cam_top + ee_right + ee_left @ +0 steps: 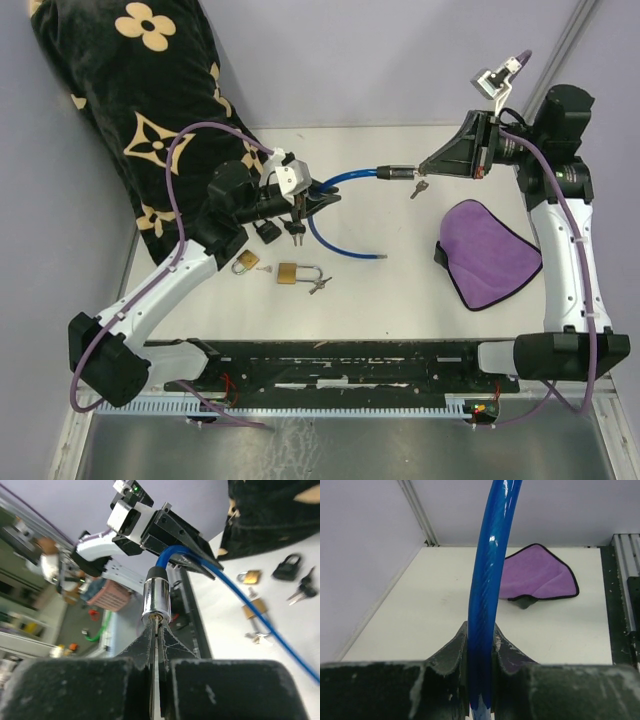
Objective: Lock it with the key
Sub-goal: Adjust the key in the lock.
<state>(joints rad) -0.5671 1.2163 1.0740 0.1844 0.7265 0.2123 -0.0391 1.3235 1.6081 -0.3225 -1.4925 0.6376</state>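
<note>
Right end effector (156, 636) is clenched on the key (157, 626), with the blade at the keyway of the chrome lock cylinder (156, 597). The cylinder caps one end of a glossy blue cable (350, 177). Left end effector (325, 196) grasps the cable mid-length, above the counter (400, 300).

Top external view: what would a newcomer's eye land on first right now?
The glossy blue cable lock stretched between both arms at mid-table: the left gripper clamps the cable, and the right gripper pinches a small metal key in its chrome cylinder. Next, the purple cloth at right.
</note>
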